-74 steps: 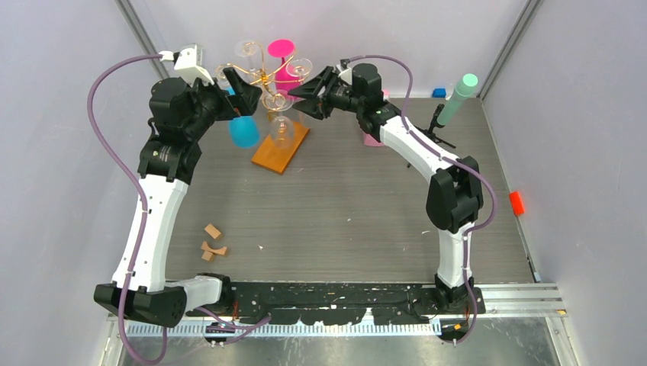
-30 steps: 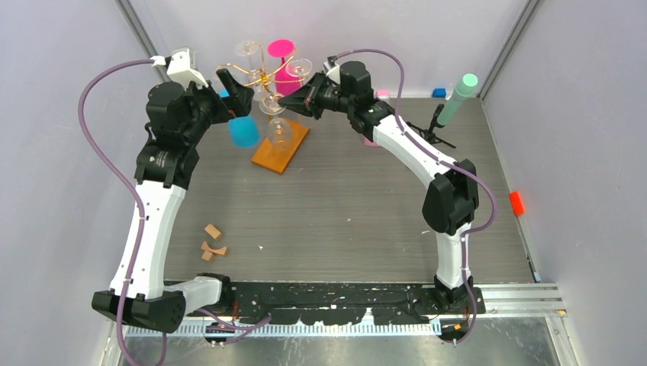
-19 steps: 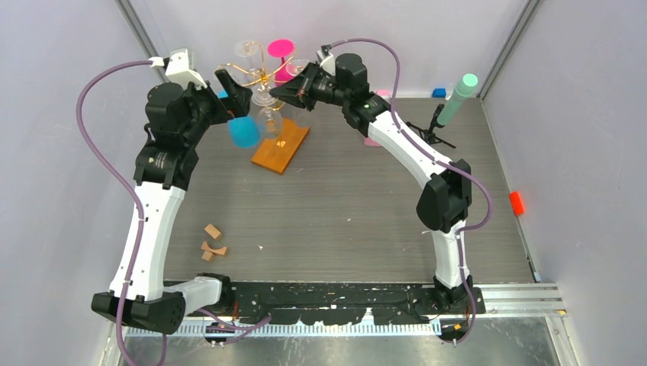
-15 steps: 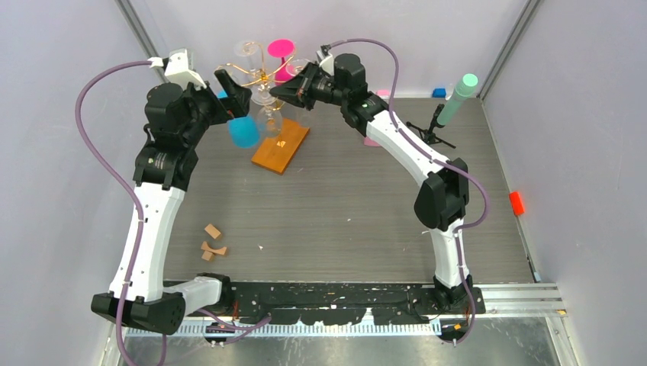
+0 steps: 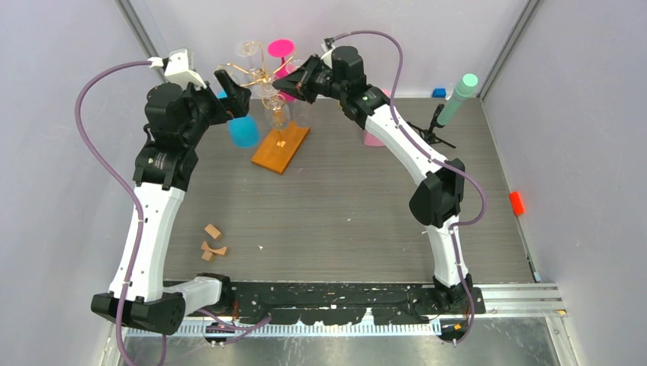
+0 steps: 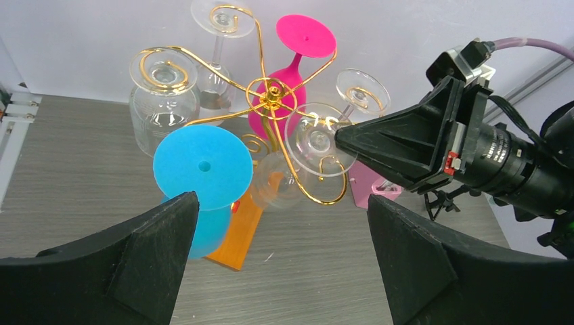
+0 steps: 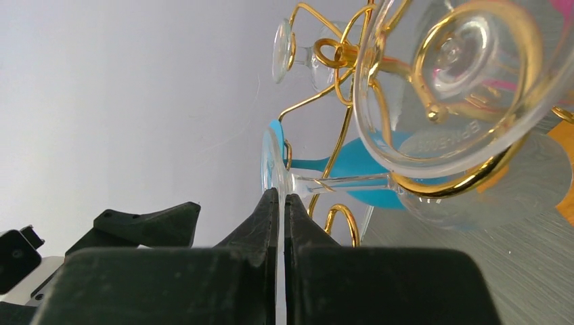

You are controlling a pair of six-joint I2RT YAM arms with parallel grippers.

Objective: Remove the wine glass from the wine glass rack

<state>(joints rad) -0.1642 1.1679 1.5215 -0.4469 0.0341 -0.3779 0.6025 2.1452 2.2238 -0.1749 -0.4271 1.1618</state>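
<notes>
- Rack (image 5: 284, 152): gold wire stand on an orange base, at the far-centre of the table (image 5: 343, 206), btwn your two arms. Its stem stands upright and the curled arms fan out from a top hub.
- Wine glass (image 6: 318, 139): clear, hanging upside down on the curl facing your R arm. The foot is on top and the bowl below, over the orange base. The long axis runs roughly up-down, and the bowl end leans toward the rack stem in the left wrist view.
- Right pincer (image 6: 338, 137): fingers almost together, clamped on the rim of the wine glass foot. The right wrist view shows the foot edge-on btwn the tips, w/ the stem running away from them.
- Left pincer (image 6: 281, 200): fingers wide apart, holding nothing and touching nothing. It hovers on the opposite side of the rack, pointing at it.
- In the way: a second clear glass (image 6: 362, 91) hangs just beside the right pincer, its foot wrapped in a gold spiral.
- Blue glass (image 6: 203, 166) hangs close on the L-arm side, nearest the left pincer.
- Pink glass (image 6: 306, 35) and two more clear glasses (image 6: 159, 74) hang on the far curls.
- Elsewhere on the table: wooden blocks (image 5: 211, 240) near the L arm, and a green-capped tube (image 5: 458, 99) far R.
</notes>
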